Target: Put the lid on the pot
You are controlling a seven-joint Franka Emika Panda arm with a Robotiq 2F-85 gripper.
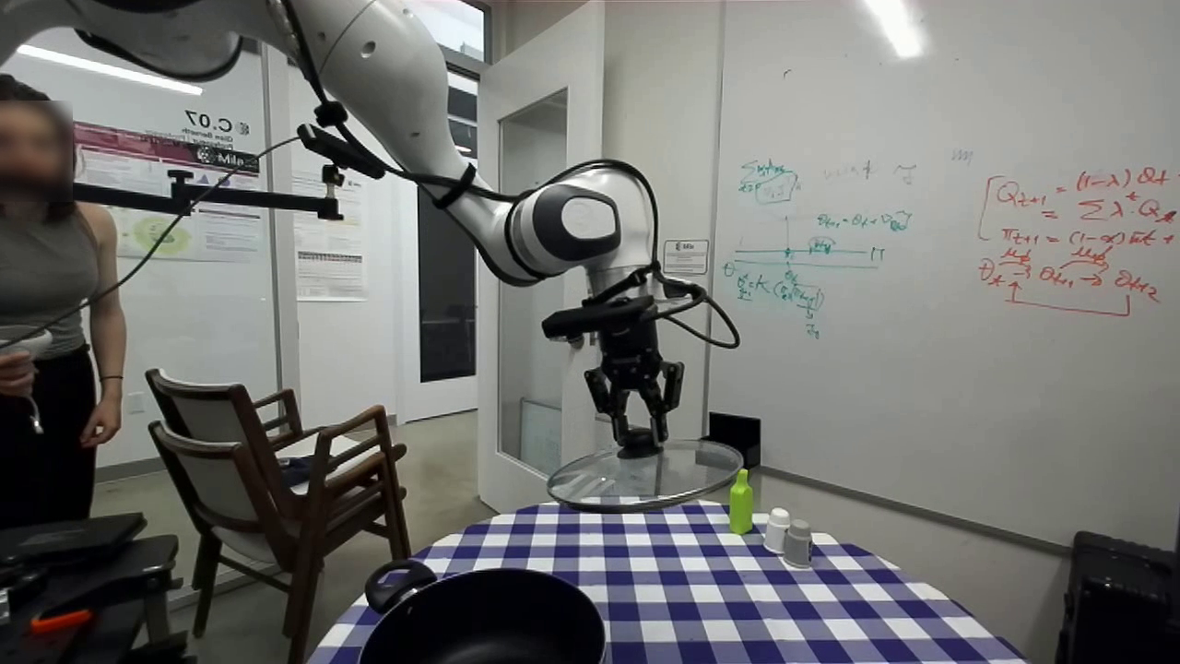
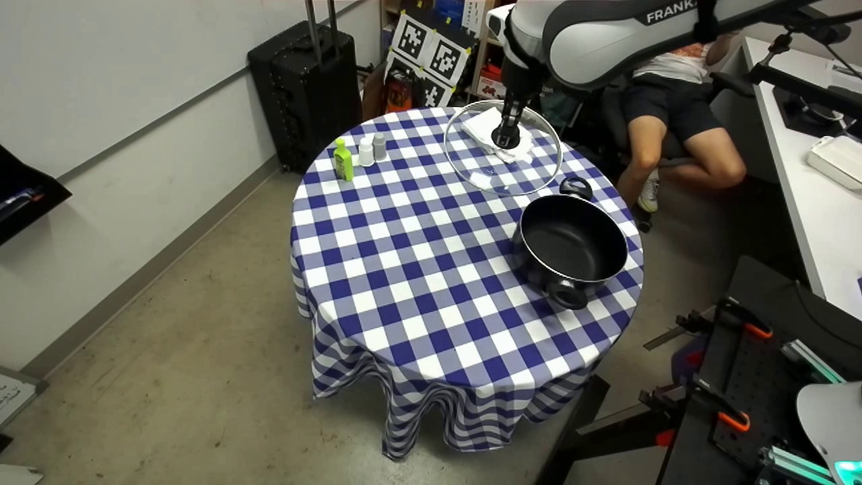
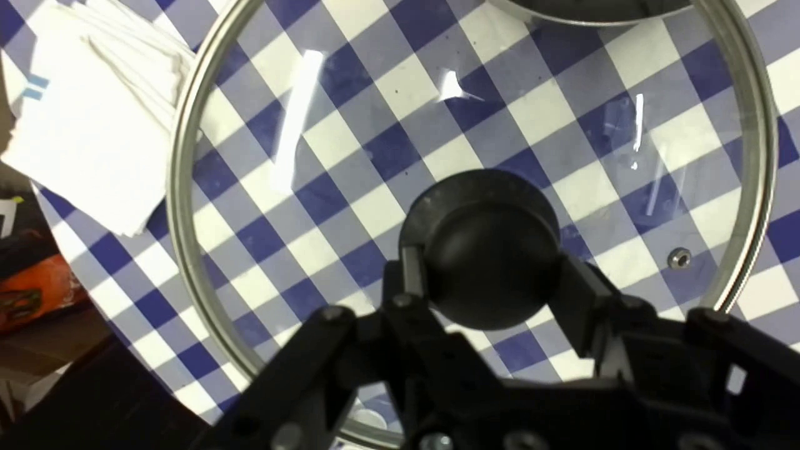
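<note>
The clear glass lid with its metal rim hangs above the tablecloth in both exterior views, roughly level. Its black knob sits between the fingers of my gripper, which is shut on it with one finger pressed to each side. A black pot with two stubby handles stands uncovered on the table, near the edge. The lid is beside the pot in an exterior view. In the wrist view only a strip of the pot shows at the top, partly seen through the glass.
The round table has a blue and white checked cloth. White folded napkins lie beneath and beside the lid. A green bottle, a white shaker and a grey shaker stand together near the table's edge.
</note>
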